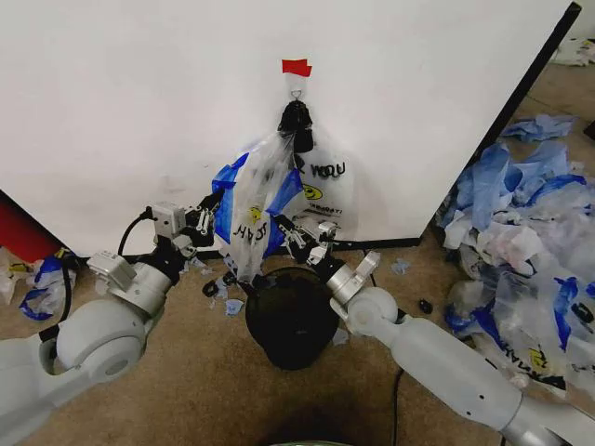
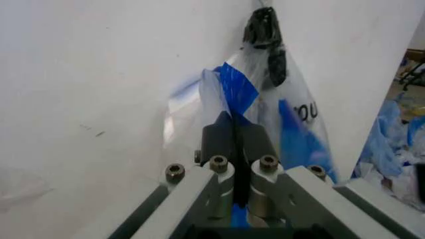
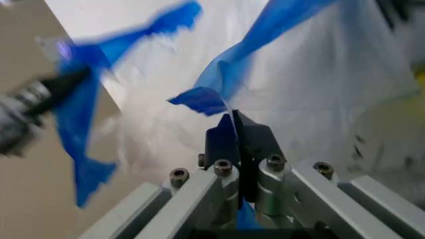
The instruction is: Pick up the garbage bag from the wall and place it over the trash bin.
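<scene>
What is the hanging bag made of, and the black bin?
The garbage bag looks like thin, see-through plastic film: it crinkles and the wall shows through. The trash bin is black with a matte look; possibly metal mesh, but its material is hard to tell here.

Garbage bag [image 1: 279,200] hangs on wall [image 1: 139,102]; trash bin [image 1: 291,318] on floor below, before wall; bag pile [image 1: 521,232] right.

You can read only broken letters on the garbage bag [image 1: 279,195]; its folds hide the rest of the print. The bag's lower edge hangs by the far left side of the trash bin [image 1: 291,321]. In the right wrist view the left gripper [image 3: 30,107] is a blur, cut by the frame edge. The scattered blue bags [image 1: 521,232] run past the head view's right edge.
</scene>
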